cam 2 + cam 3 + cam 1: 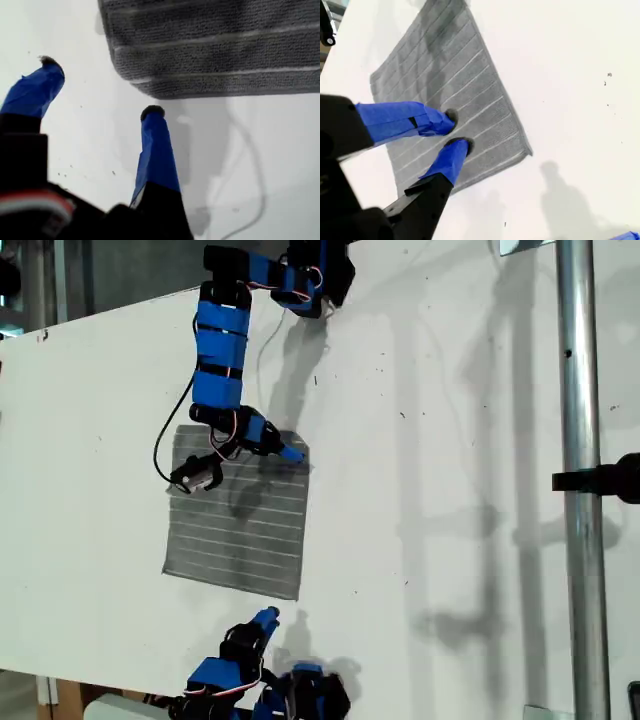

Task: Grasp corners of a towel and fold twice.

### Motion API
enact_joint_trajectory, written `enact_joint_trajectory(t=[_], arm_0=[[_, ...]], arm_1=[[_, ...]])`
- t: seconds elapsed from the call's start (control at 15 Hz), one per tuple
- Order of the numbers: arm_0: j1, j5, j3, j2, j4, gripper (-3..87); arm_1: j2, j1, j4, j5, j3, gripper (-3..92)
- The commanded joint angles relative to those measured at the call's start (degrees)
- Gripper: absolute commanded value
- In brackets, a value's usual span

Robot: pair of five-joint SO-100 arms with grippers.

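Beside towel (238,525) edge, bare table (450,490).

The towel (238,522) lies flat on the table (450,490), left of centre in the exterior view, between two arms above and below.

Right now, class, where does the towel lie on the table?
In the exterior view, the towel lies flat left of centre on the white table, between the two arms.
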Motion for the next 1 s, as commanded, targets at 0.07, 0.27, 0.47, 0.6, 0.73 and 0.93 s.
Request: enact_joint_trajectory(t=[0.07,0.27,0.47,0.6,0.73,0.93], arm_0=[[1.32,-1.67,-0.26,0.62,-0.53,3.8],[1.23,-1.93,0.88,1.85,-0.53,3.6],[0.18,-1.58,1.85,2.55,-0.7,3.5],[-0.62,-1.14,2.55,2.29,-1.76,2.9],[-2.11,-0.09,5.8,1.14,-5.8,3.5],[-8.53,4.92,12.66,-5.45,-13.71,13.8]], arm_1=[[-5.89,3.6,-5.45,-1.93,-0.44,32.6],[-13.89,4.48,-6.24,-1.58,-3.16,28.7],[-16.0,3.43,-5.8,-1.41,-5.27,2.3],[-15.12,2.55,-6.33,-0.7,-4.75,-0.2],[-15.21,1.85,-6.86,-0.62,-5.27,-0.2],[-14.94,1.32,-6.86,-0.44,-5.71,-0.2]])
